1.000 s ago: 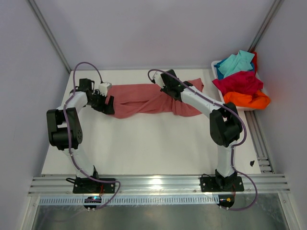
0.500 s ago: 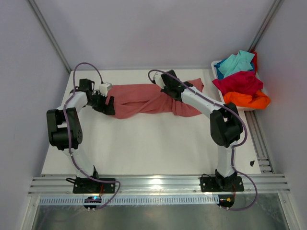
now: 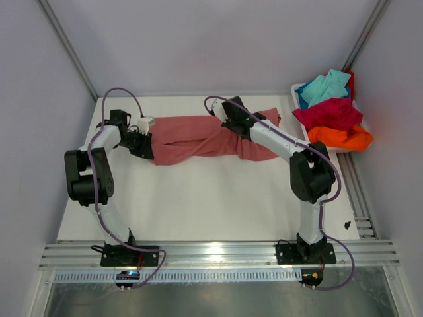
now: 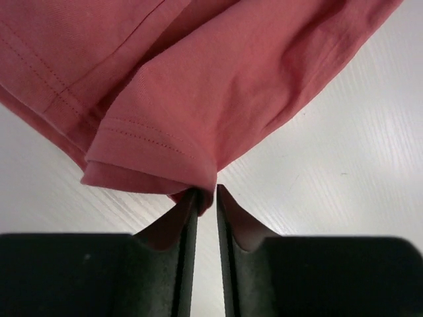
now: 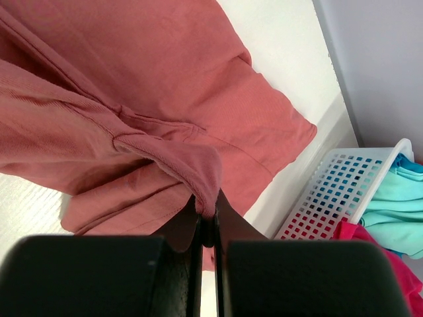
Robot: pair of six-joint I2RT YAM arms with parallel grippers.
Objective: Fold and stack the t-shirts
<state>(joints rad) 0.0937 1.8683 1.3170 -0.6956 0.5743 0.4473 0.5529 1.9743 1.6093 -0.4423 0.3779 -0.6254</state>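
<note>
The near half of the white table [image 3: 211, 205] is bare. Across its far half, from 10 to 1 o'clock, a salmon-pink t-shirt [image 3: 192, 139] lies bunched lengthwise. At the shirt's 9 o'clock end the left gripper [image 4: 206, 191] has its jaws almost together, pinching the hem corner. Toward 3 o'clock, the right gripper [image 5: 207, 201] has its jaws clamped on a raised fold. At 2 o'clock a white perforated basket [image 3: 299, 88] holds an orange tee [image 3: 340, 137] nearest, a crimson tee [image 3: 330, 113] behind it and a turquoise tee [image 3: 325, 86] farthest.
</note>
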